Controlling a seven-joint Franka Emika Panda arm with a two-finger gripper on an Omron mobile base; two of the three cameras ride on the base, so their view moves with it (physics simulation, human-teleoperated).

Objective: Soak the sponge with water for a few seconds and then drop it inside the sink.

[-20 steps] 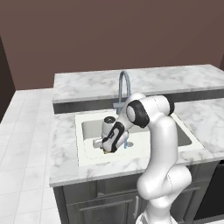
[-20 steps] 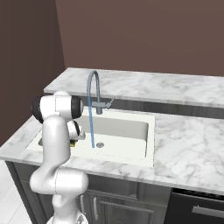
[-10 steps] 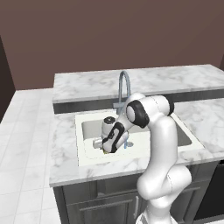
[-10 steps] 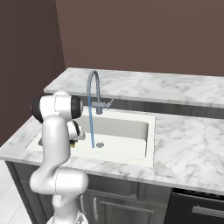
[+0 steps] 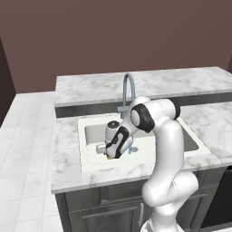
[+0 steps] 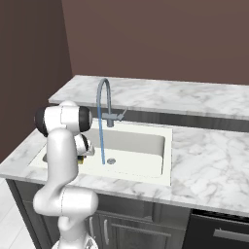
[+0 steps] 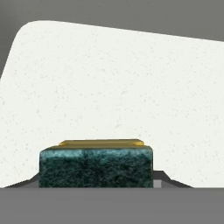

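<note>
Gripper [image 5: 110, 154]: low inside the sink [image 5: 90, 158], at its left end; jaws closed on the sponge [image 7: 96, 167], dark green face toward the hand camera, yellow edge behind it. White sink floor [image 7: 113, 87] beyond the sponge. Water [image 6: 101, 141]: thin blue stream falling from the faucet [image 6: 104, 97], just right of the gripper.

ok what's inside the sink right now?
Inside the sink: the water stream running from the faucet to near the drain, plus the gripper holding the sponge low over the basin floor. The arm covers the floor beneath it.
</note>
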